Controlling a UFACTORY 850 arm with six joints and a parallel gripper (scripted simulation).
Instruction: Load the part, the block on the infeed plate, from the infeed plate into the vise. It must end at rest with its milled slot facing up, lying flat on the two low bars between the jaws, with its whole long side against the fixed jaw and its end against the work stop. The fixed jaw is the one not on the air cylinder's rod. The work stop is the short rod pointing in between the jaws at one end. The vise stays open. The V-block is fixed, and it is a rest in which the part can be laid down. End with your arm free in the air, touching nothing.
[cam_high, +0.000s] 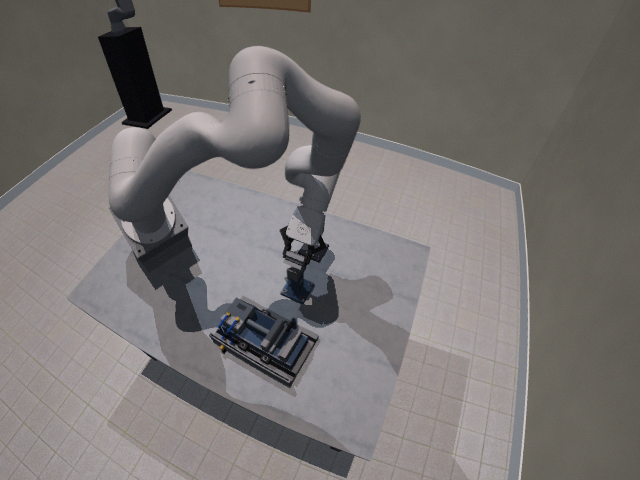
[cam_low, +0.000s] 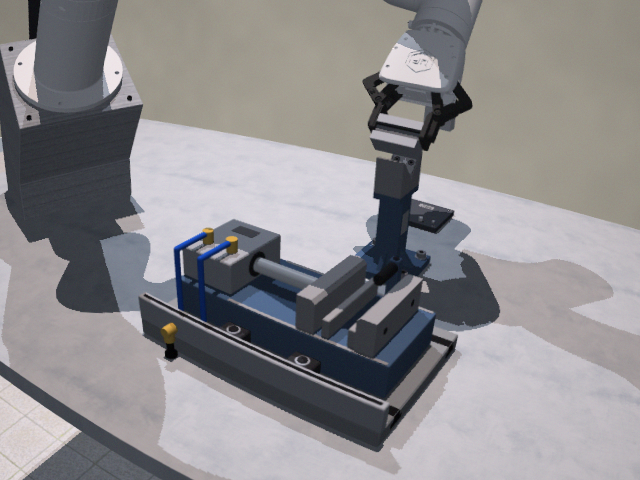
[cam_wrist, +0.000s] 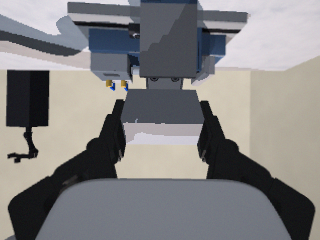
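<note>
My gripper (cam_low: 399, 128) is shut on the part (cam_low: 395, 135), a grey block, gripping it by its two ends. It holds the part right over the grey V-block (cam_low: 395, 178), which stands on a blue post (cam_low: 391, 222). I cannot tell whether the part touches the V-block. In the wrist view the part (cam_wrist: 162, 120) sits between my fingers, with the V-block (cam_wrist: 167, 45) beyond. The dark infeed plate (cam_low: 429, 212) lies bare behind the post. The vise is open: moving jaw (cam_low: 330, 291) on the cylinder rod (cam_low: 284, 272), fixed jaw (cam_low: 385, 315), and black work stop (cam_low: 386, 272).
The air cylinder (cam_low: 232, 255) with blue hoses and yellow fittings sits at the vise's left end. A grey rail (cam_low: 268, 361) runs along the vise's front. My arm's pedestal (cam_low: 67, 124) stands at the far left. A black pillar (cam_high: 131, 77) stands at the back left.
</note>
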